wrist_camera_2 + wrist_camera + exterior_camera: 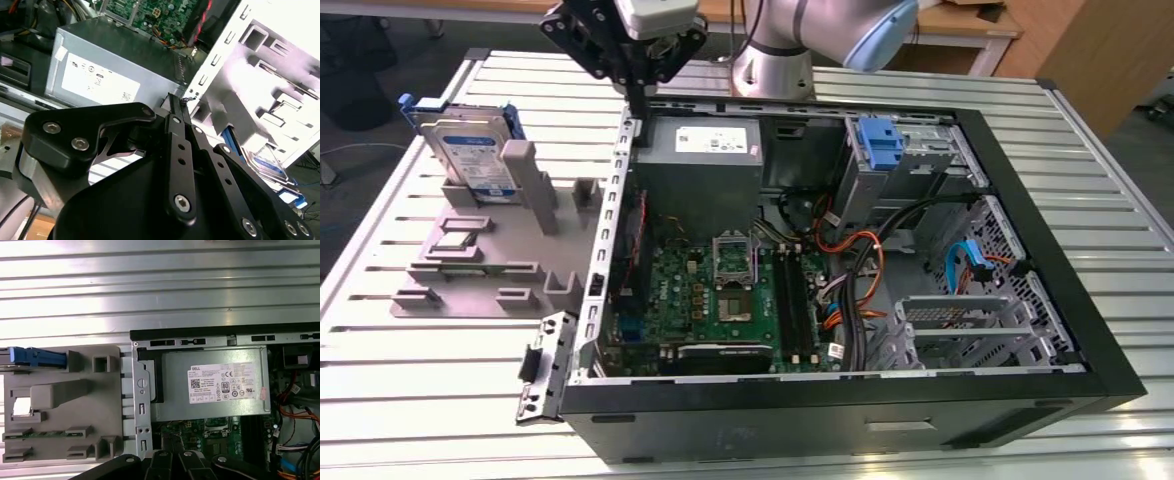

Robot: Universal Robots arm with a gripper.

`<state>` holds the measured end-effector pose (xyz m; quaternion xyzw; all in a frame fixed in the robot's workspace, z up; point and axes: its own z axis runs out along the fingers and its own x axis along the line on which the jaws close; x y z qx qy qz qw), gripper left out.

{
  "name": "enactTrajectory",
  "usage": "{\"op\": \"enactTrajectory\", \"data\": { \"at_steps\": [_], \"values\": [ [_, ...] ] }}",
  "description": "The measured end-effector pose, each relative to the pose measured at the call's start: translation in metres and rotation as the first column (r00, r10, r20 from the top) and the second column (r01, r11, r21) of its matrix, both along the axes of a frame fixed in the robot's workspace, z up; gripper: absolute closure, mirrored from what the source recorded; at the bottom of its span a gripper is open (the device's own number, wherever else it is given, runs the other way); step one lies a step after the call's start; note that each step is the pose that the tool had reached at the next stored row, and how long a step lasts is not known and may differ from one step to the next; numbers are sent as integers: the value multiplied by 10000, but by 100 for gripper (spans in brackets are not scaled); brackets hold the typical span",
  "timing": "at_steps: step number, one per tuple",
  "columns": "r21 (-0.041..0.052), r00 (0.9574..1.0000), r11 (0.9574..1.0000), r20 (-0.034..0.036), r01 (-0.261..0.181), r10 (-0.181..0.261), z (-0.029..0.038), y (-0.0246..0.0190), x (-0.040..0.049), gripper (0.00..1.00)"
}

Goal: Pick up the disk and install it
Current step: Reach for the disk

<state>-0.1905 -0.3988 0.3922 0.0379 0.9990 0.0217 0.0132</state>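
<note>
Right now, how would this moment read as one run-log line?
pincer shut, empty | above computer case edge | disk upright in grey holder, untouched | install not done

The table [414,390] is ribbed bare metal with a dull sheen. The holder [460,285] is matt grey plastic. The disk [464,150] has a silver metal face, a smooth label and a blue plastic frame. The computer case [854,415] is matt black outside and bare grey sheet metal inside. The gripper [173,100] is matt black with shiny screw heads.
</note>
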Motion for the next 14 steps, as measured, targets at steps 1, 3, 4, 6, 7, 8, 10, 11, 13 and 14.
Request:
{"op": "enactTrajectory", "data": {
  "at_steps": [1, 3, 4, 6, 7, 8, 10, 11, 13, 14],
  "values": [
    [0, 10000, 10000, 0, -1, 1, -1, 0, -28, 89],
    [0, 10000, 10000, 0, -2, 2, -3, 0, -81, 89],
    [0, 10000, 10000, 0, -1, 1, -4, 1, -107, 89],
    [-1, 10000, 10000, -1, 0, 0, -5, 1, -158, 89],
    [-1, 10000, 10000, -1, 0, 0, -6, 1, -184, 89],
    [-1, 10000, 10000, 0, 0, 0, -7, 1, -210, 89],
    [0, 10000, 10000, 0, -2, 2, -10, 2, -261, 89],
    [-1, 10000, 10000, 0, -1, 1, -12, 2, -286, 89],
    [-1, 10000, 10000, 0, 0, 0, -15, 3, -339, 89],
    [0, 10000, 10000, 0, 0, 0, -17, 3, -368, 89]
  ]
}}
